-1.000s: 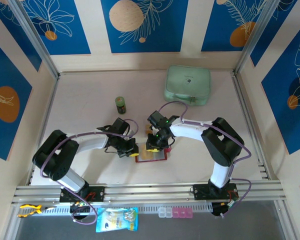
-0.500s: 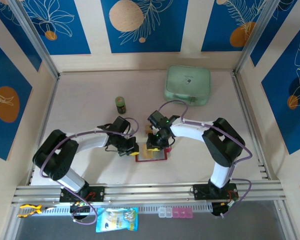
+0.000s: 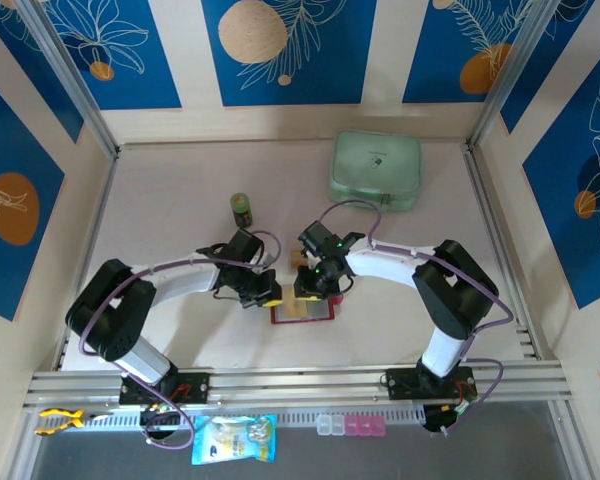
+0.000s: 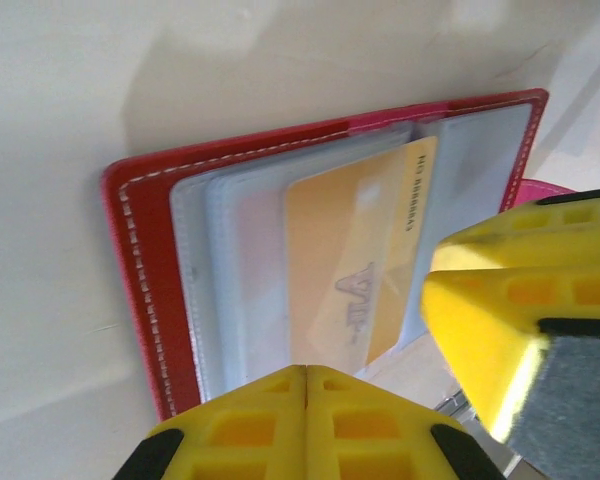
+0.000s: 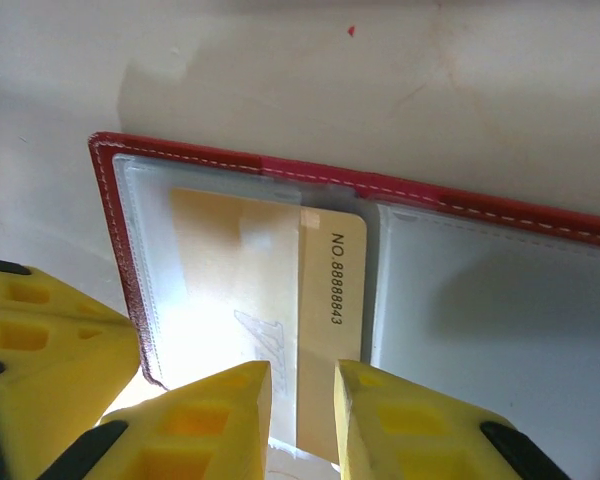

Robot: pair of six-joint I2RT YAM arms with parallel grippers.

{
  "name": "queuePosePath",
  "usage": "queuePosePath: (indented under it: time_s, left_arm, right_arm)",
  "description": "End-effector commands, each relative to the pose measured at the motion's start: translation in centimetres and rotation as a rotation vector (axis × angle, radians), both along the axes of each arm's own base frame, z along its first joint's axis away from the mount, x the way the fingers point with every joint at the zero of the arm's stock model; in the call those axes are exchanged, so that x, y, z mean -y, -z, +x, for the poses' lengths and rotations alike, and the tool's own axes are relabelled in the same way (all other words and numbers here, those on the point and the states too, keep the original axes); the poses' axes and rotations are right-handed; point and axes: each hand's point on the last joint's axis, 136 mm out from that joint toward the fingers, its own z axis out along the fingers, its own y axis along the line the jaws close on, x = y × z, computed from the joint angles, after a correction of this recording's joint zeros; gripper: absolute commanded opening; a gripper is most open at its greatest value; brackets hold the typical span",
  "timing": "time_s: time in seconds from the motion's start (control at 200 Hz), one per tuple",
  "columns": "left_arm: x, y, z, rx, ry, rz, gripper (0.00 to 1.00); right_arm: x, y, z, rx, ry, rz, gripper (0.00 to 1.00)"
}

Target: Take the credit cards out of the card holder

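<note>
The red card holder (image 3: 302, 312) lies open on the table between my two grippers. A tan-orange credit card (image 5: 332, 290) sticks partway out of its clear left sleeve, its printed number showing. My right gripper (image 5: 302, 378) hovers over the card's bare strip, its jaws a little apart and clamping nothing. My left gripper (image 4: 307, 372) is shut with nothing between its fingers, its tips at the edge of the sleeves (image 4: 230, 270). From that side the card (image 4: 345, 260) and a right-arm finger (image 4: 500, 310) also show. From above, the left gripper (image 3: 268, 297) is at the holder's left edge and the right gripper over its middle, a short gap apart.
A mint-green zip case (image 3: 374, 170) lies at the back right. A small dark bottle (image 3: 241, 209) stands behind the left arm. Blue patterned walls enclose the table. A snack packet (image 3: 235, 438) lies below the front rail.
Both arms have shifted only slightly at the holder. The card holder has stayed in place and neither gripper has changed its opening.
</note>
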Motion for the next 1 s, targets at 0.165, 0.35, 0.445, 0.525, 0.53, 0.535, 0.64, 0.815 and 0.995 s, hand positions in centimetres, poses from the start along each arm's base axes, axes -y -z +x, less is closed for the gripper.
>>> queuePosePath:
  time_s: [0.165, 0.35, 0.445, 0.525, 0.53, 0.535, 0.64, 0.815, 0.995]
  left_arm:
    - [0.5, 0.5, -0.3, -0.019, 0.027, 0.011, 0.05]
    - [0.5, 1.2, -0.5, -0.04, 0.029, 0.024, 0.05]
    - [0.6, 1.2, -0.5, -0.042, 0.033, 0.02, 0.05]
    - [0.5, 1.3, -0.5, -0.046, 0.034, 0.025, 0.05]
    - [0.5, 1.3, -0.5, -0.046, 0.034, 0.026, 0.05]
    - [0.5, 1.3, -0.5, -0.047, 0.033, 0.025, 0.05]
    - [0.5, 1.5, -0.6, -0.053, 0.034, 0.03, 0.05]
    - [0.3, 1.7, -0.7, -0.062, 0.034, 0.042, 0.04]
    - [0.1, 2.0, -0.9, -0.07, 0.035, 0.056, 0.04]
  right_arm:
    - [0.3, -0.6, -0.5, -0.033, 0.028, 0.055, 0.24]
    - [0.6, -0.3, -0.5, -0.057, 0.047, 0.078, 0.24]
    - [0.7, -0.2, -0.5, -0.064, 0.057, 0.087, 0.24]
    - [0.8, 0.0, -0.4, -0.069, 0.063, 0.093, 0.24]
    - [0.8, 0.0, -0.4, -0.069, 0.063, 0.093, 0.24]
    - [0.8, 0.0, -0.5, -0.071, 0.064, 0.094, 0.24]
    - [0.8, 0.2, -0.4, -0.08, 0.07, 0.101, 0.24]
    - [0.8, 0.3, -0.5, -0.088, 0.07, 0.111, 0.24]
    - [0.7, 0.7, -0.5, -0.106, 0.074, 0.123, 0.24]
